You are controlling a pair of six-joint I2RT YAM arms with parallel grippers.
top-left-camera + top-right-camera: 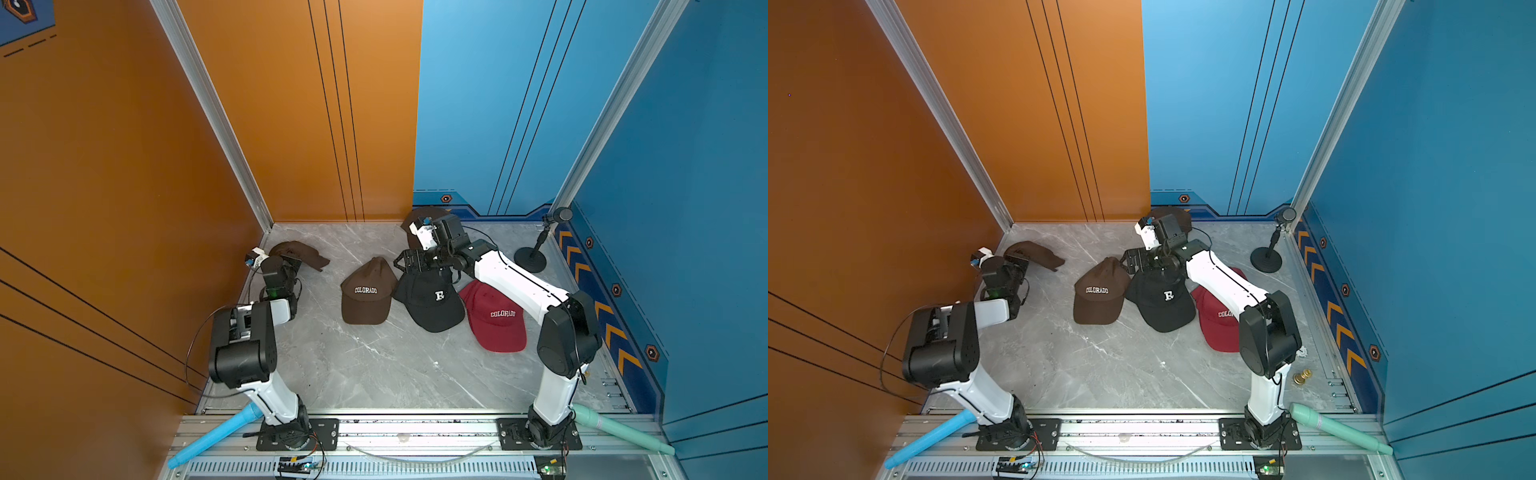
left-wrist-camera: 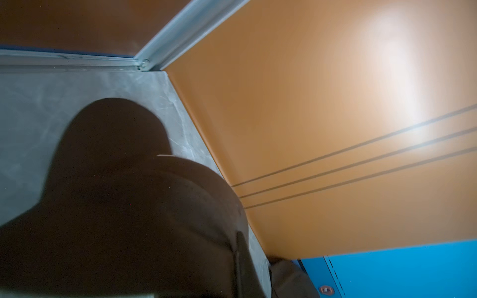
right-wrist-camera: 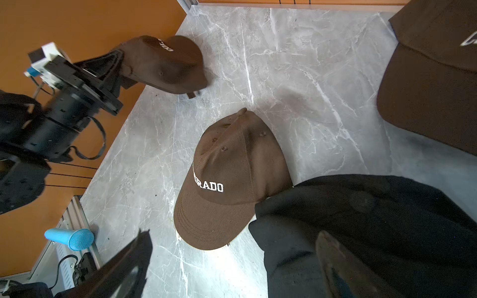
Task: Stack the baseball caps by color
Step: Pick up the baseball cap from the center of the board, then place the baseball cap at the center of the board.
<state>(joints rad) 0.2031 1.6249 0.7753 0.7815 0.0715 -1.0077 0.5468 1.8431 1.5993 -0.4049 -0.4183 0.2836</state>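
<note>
A: Where is there room to pass?
B: Over the near half of the marble tabletop (image 1: 374, 374), which is bare, and down the lane between the left brown cap (image 1: 299, 252) near the orange wall (image 1: 124, 166) and the brown COLORADO cap (image 1: 365, 293).
A: What blocks the middle?
B: That cap, the black R cap (image 1: 430, 301) and the red COLORADO cap (image 1: 496, 320) lie touching in a row, with the right arm (image 1: 511, 274) above the last two. A rear brown cap (image 3: 426, 90) lies behind them. A microphone stand (image 1: 532, 257) fills the far right corner.
</note>
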